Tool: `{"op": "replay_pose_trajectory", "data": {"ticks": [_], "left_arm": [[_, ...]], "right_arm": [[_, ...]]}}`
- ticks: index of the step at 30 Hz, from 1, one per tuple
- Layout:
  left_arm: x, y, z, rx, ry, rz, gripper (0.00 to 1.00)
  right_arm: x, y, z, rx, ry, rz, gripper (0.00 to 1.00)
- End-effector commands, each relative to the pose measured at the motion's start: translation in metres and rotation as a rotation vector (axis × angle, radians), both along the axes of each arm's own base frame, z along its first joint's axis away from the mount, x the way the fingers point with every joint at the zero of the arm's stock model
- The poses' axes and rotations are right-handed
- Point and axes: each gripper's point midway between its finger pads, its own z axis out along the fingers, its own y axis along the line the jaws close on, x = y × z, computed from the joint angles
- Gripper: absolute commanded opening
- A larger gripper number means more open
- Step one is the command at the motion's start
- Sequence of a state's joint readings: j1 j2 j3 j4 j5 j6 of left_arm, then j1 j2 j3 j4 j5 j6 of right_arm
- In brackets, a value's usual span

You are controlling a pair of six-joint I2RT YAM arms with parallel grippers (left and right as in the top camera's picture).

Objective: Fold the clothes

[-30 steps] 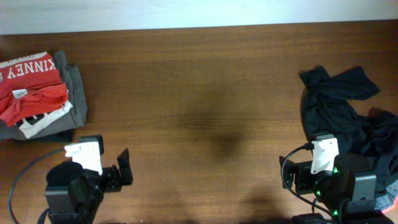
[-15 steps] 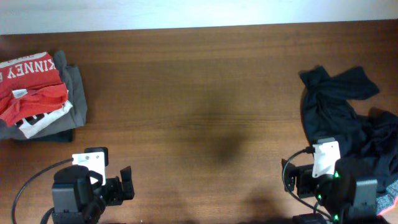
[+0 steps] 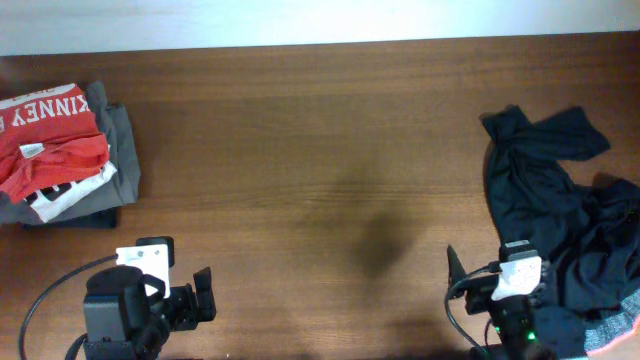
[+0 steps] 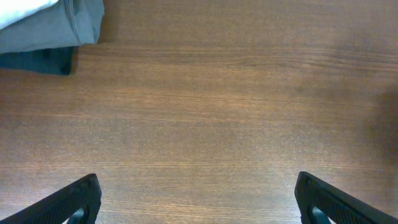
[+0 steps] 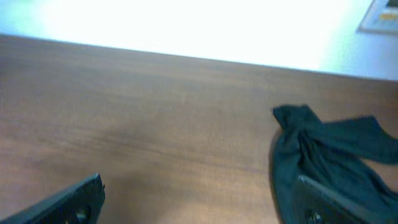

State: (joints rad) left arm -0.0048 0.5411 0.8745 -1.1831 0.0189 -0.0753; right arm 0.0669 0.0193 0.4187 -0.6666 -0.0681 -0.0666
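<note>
A crumpled black garment (image 3: 555, 195) lies unfolded at the right side of the table; it also shows in the right wrist view (image 5: 323, 152). A stack of folded clothes (image 3: 60, 150), red shirt on top over white and grey ones, sits at the far left; its grey corner shows in the left wrist view (image 4: 56, 28). My left gripper (image 4: 198, 199) is open and empty over bare wood near the front left edge. My right gripper (image 5: 199, 199) is open and empty at the front right, its right finger over the black garment's edge.
The wooden table (image 3: 320, 170) spans the whole view. A pale wall strip (image 3: 320, 20) runs along the far edge. A grey and pink bit of cloth (image 3: 615, 335) shows at the bottom right corner.
The left arm drew back toward the front edge, then stayed still. The right arm has turned its gripper nearly in place, showing less of itself from overhead.
</note>
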Motion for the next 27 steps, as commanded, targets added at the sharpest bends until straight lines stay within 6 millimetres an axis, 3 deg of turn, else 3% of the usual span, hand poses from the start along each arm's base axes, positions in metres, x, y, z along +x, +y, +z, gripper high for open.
{"op": "replay_pose_trajectory", "data": {"ticks": [1, 10, 20, 27], "left_arm": [[0.000, 0.001, -0.001, 0.011, 0.000, -0.003, 0.99], [0.000, 0.001, -0.001, 0.011, 0.000, -0.003, 0.99], [0.000, 0.001, -0.001, 0.011, 0.000, -0.003, 0.99], [0.000, 0.001, -0.001, 0.011, 0.000, -0.003, 0.99]], "right_arm": [[0.014, 0.002, -0.009, -0.003, -0.049, 0.010, 0.99], [0.050, 0.009, -0.025, 0.008, -0.280, 0.035, 0.99], [0.049, 0.010, -0.046, 0.016, -0.198, 0.039, 0.99], [0.050, 0.010, -0.046, 0.016, -0.198, 0.039, 0.99]]}}
